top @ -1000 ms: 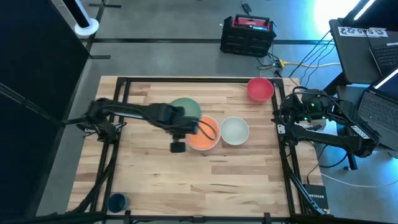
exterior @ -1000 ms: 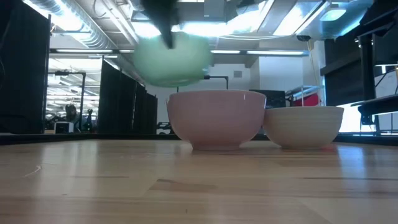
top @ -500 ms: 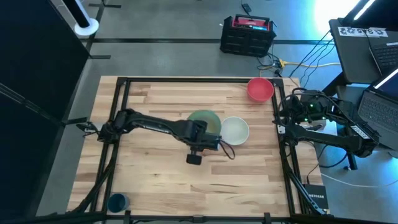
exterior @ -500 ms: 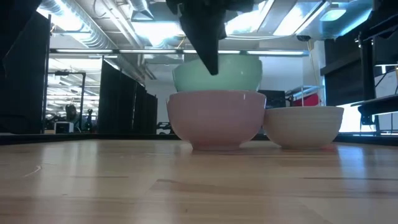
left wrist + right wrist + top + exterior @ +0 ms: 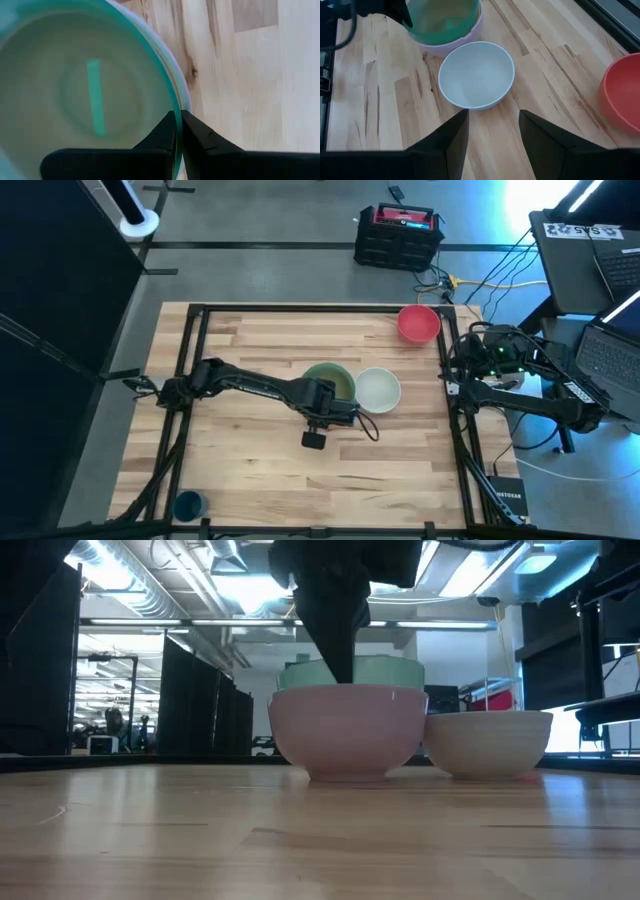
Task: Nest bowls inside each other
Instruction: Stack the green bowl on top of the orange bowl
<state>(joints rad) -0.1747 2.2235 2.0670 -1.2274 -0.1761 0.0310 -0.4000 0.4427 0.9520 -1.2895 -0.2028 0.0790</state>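
The green bowl [image 5: 331, 379] sits down inside the orange bowl [image 5: 348, 732] at the table's middle, and only its rim [image 5: 385, 671] shows above the orange rim. My left gripper [image 5: 325, 400] is shut on the green bowl's near side. The pale grey-white bowl [image 5: 378, 390] stands on the table just right of the pair. The red bowl [image 5: 418, 323] stands at the far right corner. My right gripper [image 5: 492, 135] waits open at the table's right edge, well short of the pale bowl [image 5: 476, 75]. My left gripper pinches the green bowl's rim [image 5: 175, 117] on its near side, one finger inside the bowl and one outside. The fingers [image 5: 335, 635] come from above, pointing steeply down. The bowl stands upright and level, sunk into the orange bowl.
A blue cup [image 5: 188, 505] stands at the table's near left corner. A black crate [image 5: 398, 235] sits on the floor beyond the far edge. Laptops and cables [image 5: 590, 250] lie to the right, off the table. Bare wood [image 5: 250, 450] lies near and left of the bowls.
My left gripper has carried the green bowl toward the table's right edge and down. The bowl hung up and to the left of the orange bowl, then came over it, and now sits sunk inside it. The gripper has stayed shut on the rim.
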